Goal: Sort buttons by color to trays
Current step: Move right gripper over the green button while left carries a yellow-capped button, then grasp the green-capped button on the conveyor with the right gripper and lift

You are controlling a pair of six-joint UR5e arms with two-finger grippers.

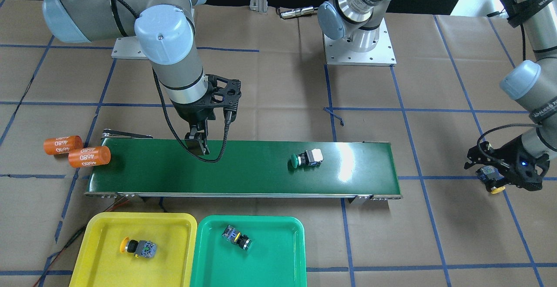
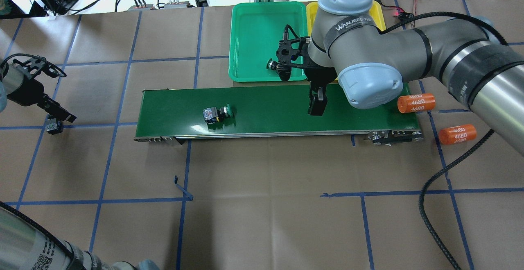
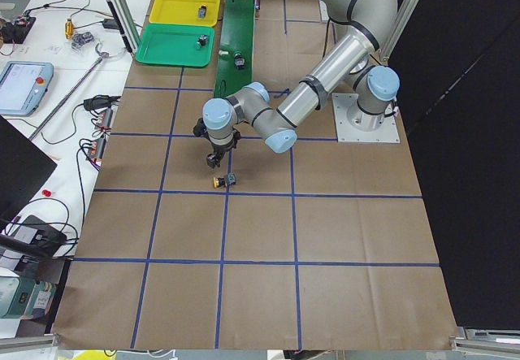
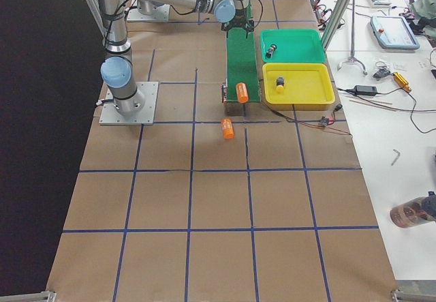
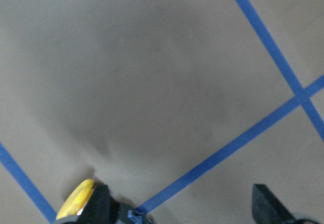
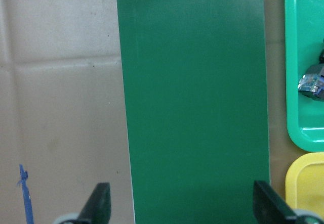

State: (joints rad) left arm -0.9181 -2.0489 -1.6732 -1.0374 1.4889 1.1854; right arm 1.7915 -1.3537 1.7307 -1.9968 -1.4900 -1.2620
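The left tool (image 5: 182, 209) hangs low over the bare brown desk (image 1: 435, 243), well off the right end of the conveyor belt (image 1: 261, 178) in the front-facing view. Its fingers (image 5: 98, 206) stand wide apart and clamp nothing. A yellow-capped button (image 3: 223, 181) lies on its side on the desk just beside one fingertip; whether it touches that finger cannot be told.

The right tool (image 1: 198, 145) points down over the left part of the belt, jaws spread, with only green belt between them.

A green-capped button (image 1: 307, 158) lies on its side on the belt, right of centre and well apart from the right tool. On the near side of the belt two trays sit edge to edge. The yellow tray (image 1: 100, 234), on the left, holds a second yellow-capped button (image 1: 138, 247). The green tray (image 1: 278, 256) holds a fourth button (image 1: 237, 237) near its far left corner; its cap colour is unclear.

Two orange cylinders marked "4680" (image 1: 89, 156) lie at the belt's left end.
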